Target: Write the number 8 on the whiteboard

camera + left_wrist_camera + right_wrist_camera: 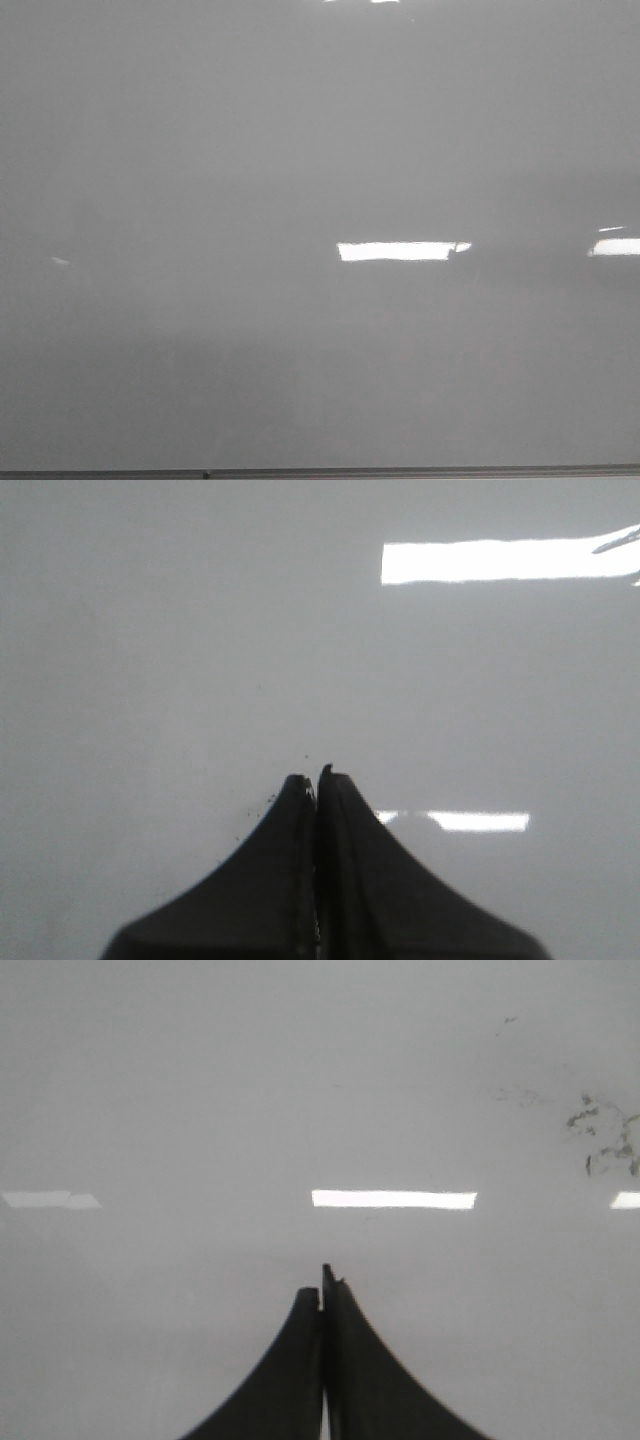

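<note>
1. Whiteboard [300, 150] fills all three views, glossy pale grey, with bright rectangular light reflections [395, 251] on it and a thin dark bottom edge in the front view. It appears to be the surface in front of both arms, standing upright like a wall board.
2. Number 8 is nowhere to be seen: no black figure shows on the board in any view, so the writing looks not yet begun. No marker shows either.
3. Left pincer [317, 777] points at bare board, its two dark fingers pressed together tip to tip with nothing between them. Clenched and empty, it is moving, though not ready to write. A few tiny dark specks lie on the board just beside its tips.
4. Right pincer [322, 1285] is likewise clenched, tips together, nothing held, aimed at clear board near a reflection. With no pen in either pincer, I judge the next step is to fetch one; where it lies cannot be told.
5. Smudges [605, 1135], faint greenish-grey, mark the board well away from the right pincer; they look like old ink residue, not part of a numeral.
</note>
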Robot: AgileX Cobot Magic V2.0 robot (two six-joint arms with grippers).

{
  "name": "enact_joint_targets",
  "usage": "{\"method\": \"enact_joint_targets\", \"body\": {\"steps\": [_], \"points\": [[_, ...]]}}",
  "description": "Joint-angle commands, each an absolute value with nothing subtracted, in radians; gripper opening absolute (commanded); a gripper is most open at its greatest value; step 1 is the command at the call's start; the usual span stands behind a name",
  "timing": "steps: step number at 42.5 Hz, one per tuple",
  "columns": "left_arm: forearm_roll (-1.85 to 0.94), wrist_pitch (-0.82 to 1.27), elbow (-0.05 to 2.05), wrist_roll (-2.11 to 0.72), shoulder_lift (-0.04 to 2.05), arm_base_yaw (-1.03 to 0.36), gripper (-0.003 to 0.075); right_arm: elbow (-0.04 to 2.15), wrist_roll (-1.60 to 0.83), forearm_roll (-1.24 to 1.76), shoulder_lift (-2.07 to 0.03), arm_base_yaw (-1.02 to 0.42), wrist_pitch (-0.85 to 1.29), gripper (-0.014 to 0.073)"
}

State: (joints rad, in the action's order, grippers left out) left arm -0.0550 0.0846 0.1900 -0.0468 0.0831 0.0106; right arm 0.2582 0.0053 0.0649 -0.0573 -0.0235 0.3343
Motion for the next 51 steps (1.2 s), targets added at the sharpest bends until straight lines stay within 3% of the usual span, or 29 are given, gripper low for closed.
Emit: {"method": "enact_joint_targets", "body": {"steps": [1,15,18,25,29,38,51], "points": [[-0.054,0.098,0.286,-0.037,0.216,0.011,-0.0021,0.363,0.0,0.068,-0.171,-0.026,0.297,-0.0059],[-0.054,0.013,0.32,-0.037,0.473,0.011,0.0004,0.428,0.0,0.069,-0.413,-0.026,0.252,-0.0025],[-0.054,0.011,0.32,-0.037,0.486,0.011,0.0097,0.428,0.0,0.069,-0.427,-0.026,0.251,0.0058],[-0.054,0.0,0.32,-0.037,0.489,0.011,0.0451,0.428,0.0,0.069,-0.432,-0.026,0.251,0.0331],[-0.054,-0.006,0.32,-0.037,0.489,0.011,0.0549,0.428,0.0,0.069,-0.432,-0.026,0.251,0.0428],[-0.073,0.006,0.325,-0.037,0.52,0.002,0.0554,0.428,0.0,0.069,-0.432,-0.026,0.251,0.0447],[-0.133,0.218,0.53,-0.029,0.915,0.002,0.0554,0.428,0.0,0.069,-0.432,-0.026,0.251,0.0447]]}}
